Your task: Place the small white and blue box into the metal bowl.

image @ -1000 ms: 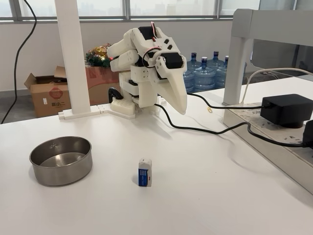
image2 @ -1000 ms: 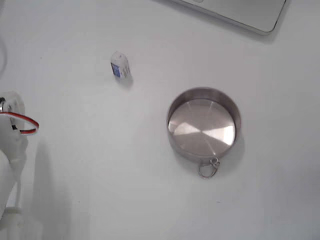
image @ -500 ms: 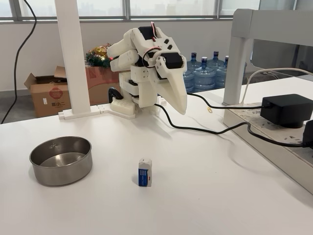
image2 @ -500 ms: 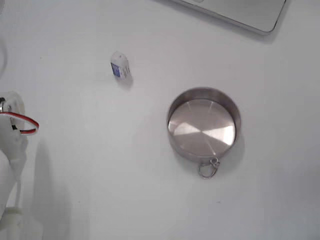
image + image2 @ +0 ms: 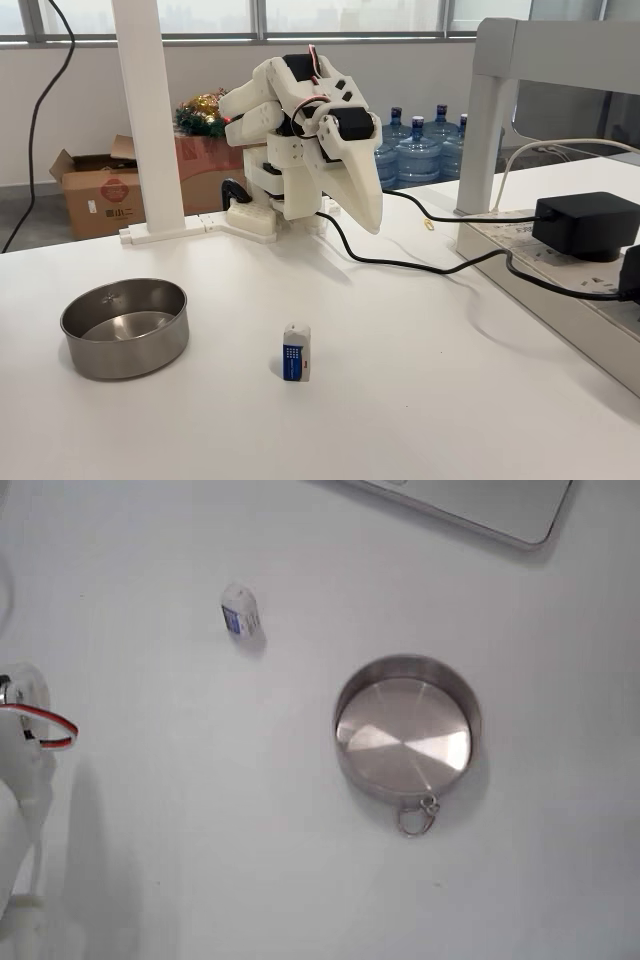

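The white gripper (image 5: 366,215) hangs folded at the back of the table, its long pointed fingers (image 5: 362,190) lying together and aimed down and to the right in a fixed view; nothing is held between them, and the tip is clear of the tabletop. Above it the arm (image 5: 290,130) is tucked into a compact bundle over its base, with a red-and-white servo wire looping at the top. In another fixed view, looking straight down, part of the arm (image 5: 20,810) shows at the left edge, with the red wire (image 5: 45,730) curling off it.

The small white and blue box (image 5: 296,353) stands upright on the white table (image 5: 420,400), blue face toward the camera — well apart from the gripper, nearer the front edge. From above, the box (image 5: 240,611) sits up and to the left of the metal bowl (image 5: 407,735). The bowl (image 5: 125,328) rests on the table to the left of the box in the front-facing view, well apart from it, its shiny inside empty — a small ring hangs off its rim (image 5: 415,818) in the top-down view.

A black cable (image 5: 400,262) runs from the arm's base across the table to a black power adapter (image 5: 586,224) at the right. Behind the table are water bottles (image 5: 418,150) and a brown cardboard box (image 5: 98,192) on the floor.
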Robot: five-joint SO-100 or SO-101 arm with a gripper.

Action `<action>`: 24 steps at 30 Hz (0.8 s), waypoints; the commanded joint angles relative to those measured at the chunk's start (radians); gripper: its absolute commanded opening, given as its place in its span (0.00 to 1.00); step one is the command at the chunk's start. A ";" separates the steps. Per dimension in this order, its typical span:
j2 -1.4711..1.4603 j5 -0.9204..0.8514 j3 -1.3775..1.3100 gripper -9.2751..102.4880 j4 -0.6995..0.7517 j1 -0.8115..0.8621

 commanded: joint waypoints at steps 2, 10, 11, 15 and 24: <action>0.017 0.009 0.038 0.04 0.003 0.005; 0.017 0.009 0.038 0.04 0.003 0.014; 0.017 0.009 0.038 0.04 0.003 0.014; 0.017 0.009 0.043 0.04 -0.011 0.015; 0.005 0.032 0.034 0.04 -0.097 0.106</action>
